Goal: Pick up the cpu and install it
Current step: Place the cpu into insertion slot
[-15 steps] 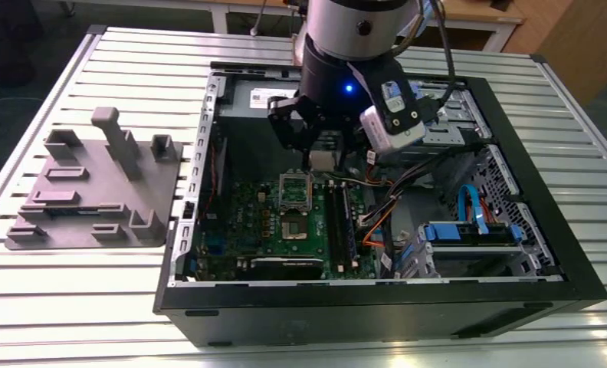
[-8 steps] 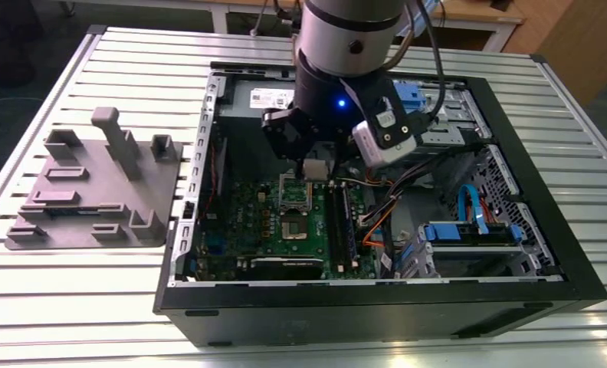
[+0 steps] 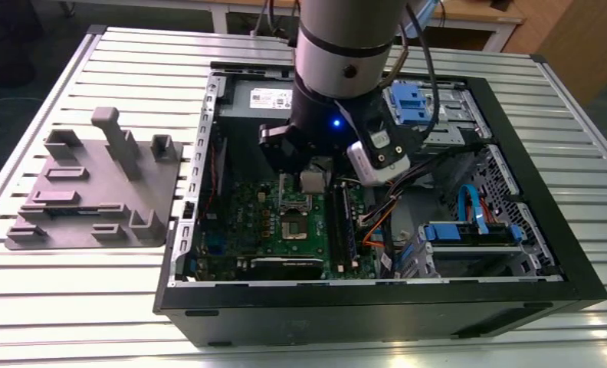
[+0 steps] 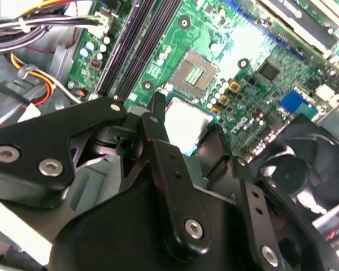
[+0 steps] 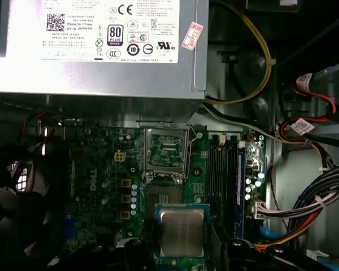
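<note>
Cpu [image 5: 182, 231], small flat square silvery-grey chip with pale rim: hangs clamped by its edges in black end effector [image 4: 187, 125], above green motherboard [image 4: 243, 56], near empty square socket [image 4: 195, 72], inside open black computer case [image 3: 385, 307] on ribbed metal worktop [image 3: 129, 61].

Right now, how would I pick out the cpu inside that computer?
Look inside the open computer case, at the green circuit board. Above it, between the arm's black fingers, is the cpu: a small flat square with a silvery top, unlike the empty socket beside it.
</note>
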You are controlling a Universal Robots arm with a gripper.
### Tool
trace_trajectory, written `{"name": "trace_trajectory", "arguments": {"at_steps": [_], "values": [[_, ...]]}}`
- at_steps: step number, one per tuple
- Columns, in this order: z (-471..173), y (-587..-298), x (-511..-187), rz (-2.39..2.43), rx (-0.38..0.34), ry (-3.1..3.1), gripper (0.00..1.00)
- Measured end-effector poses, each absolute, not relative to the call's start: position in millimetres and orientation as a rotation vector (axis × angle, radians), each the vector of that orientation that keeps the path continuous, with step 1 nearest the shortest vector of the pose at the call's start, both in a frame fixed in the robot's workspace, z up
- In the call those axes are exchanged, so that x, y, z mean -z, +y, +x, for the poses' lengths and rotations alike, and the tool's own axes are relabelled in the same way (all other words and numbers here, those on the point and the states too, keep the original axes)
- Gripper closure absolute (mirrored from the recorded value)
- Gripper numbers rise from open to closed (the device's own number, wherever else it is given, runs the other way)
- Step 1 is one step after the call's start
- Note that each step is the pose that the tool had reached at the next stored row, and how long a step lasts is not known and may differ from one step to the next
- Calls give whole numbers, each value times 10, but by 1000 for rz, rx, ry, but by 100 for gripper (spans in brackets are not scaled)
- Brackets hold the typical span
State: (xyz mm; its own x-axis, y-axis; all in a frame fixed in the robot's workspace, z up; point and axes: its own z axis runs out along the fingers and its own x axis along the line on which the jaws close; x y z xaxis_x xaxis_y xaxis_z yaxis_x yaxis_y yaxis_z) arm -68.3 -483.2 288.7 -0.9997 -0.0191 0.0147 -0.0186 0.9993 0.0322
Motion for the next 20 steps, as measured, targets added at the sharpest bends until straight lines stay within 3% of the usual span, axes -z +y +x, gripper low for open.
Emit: {"name": "trace_trajectory", "arguments": {"at_steps": [20], "values": [[-692,-4837,-2522,29,50,-3126,53]]}}
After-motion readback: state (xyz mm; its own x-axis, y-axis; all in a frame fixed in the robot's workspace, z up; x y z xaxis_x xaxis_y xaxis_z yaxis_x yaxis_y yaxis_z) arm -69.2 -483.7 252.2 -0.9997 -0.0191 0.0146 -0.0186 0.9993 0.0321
